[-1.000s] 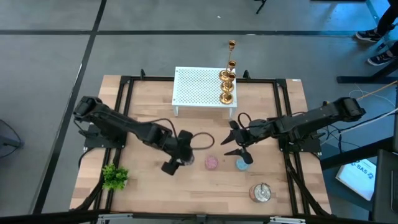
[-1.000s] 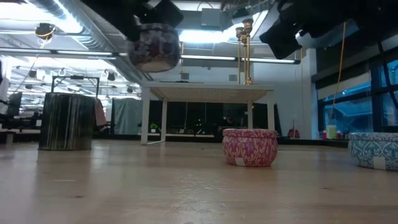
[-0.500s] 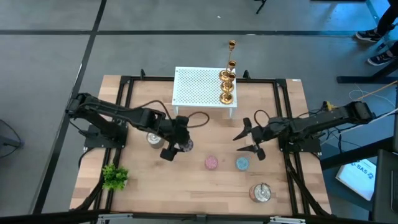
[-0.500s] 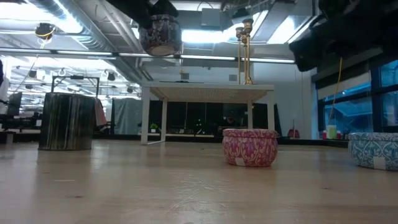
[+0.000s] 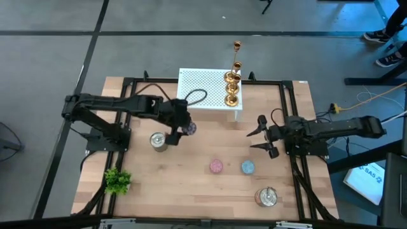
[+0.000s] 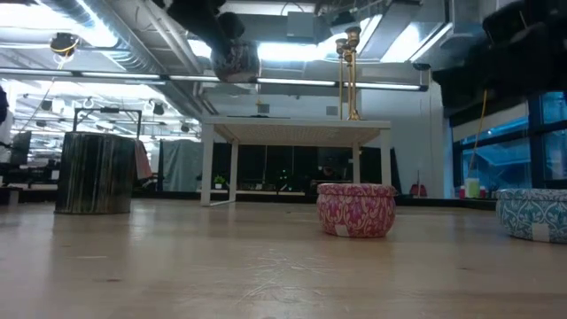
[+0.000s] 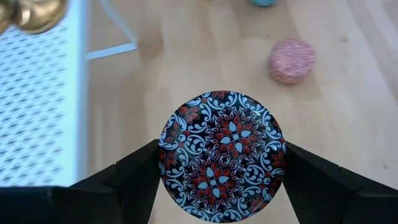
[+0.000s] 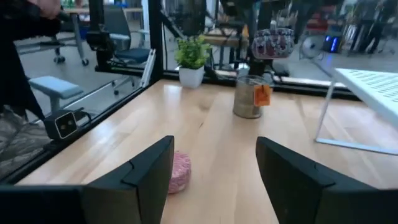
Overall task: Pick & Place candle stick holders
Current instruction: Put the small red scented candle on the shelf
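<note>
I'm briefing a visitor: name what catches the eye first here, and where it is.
The left gripper holds a dark floral-patterned tin in the air, close to the white perforated stand. Gold candle stick holders cluster at that stand's right end. The right gripper hangs open above the table's right side.

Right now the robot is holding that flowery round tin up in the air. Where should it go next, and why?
Probably onward over the white shelf, then down. The left gripper grips the tin near the shelf's edge, and the front part of the shelf looks bare; the gold candlesticks stand at its far right end.
</note>
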You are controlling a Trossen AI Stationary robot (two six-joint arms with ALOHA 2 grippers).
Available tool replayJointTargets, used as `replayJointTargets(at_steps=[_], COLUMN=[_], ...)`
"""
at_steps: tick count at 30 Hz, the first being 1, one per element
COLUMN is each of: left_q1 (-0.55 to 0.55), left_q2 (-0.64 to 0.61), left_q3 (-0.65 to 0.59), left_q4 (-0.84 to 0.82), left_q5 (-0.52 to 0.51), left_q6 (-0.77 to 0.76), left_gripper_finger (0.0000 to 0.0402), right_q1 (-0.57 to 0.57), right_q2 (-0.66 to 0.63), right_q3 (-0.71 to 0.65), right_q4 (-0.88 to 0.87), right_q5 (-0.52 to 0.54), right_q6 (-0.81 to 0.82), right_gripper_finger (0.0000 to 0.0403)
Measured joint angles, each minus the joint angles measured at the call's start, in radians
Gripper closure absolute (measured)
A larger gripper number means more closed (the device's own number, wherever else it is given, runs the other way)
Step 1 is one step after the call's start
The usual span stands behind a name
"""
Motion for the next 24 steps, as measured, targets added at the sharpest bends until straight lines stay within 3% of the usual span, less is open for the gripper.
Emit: replayJointTargets(at_steps=[6, 17, 20, 24], left_q1=[0.081, 0.145, 0.146, 0.145], left_q2=[-0.006, -0.008, -0.008, -0.008], left_q3=[0.000, 0.000, 0.002, 0.044], left_q4=[-0.001, 0.000, -0.001, -0.005], left_q5=[0.043, 0.057, 0.053, 0.050], left_q6=[0.008, -0.030, -0.042, -0.099], left_gripper_finger=[0.0119, 0.0119, 0.0119, 0.0119], right_q1=[-0.085, -0.224, -0.258, -0.281], right_q2=[-0.120, -0.261, -0.281, -0.297], right_q3=[-0.057, -0.056, -0.056, -0.056], right_q4=[0.019, -0.091, -0.143, -0.199], right_q5=[-0.094, -0.095, -0.037, 0.115], right_q6=[-0.001, -0.086, -0.092, -0.011], right_gripper_finger=[0.0171, 0.0171, 0.0171, 0.0171])
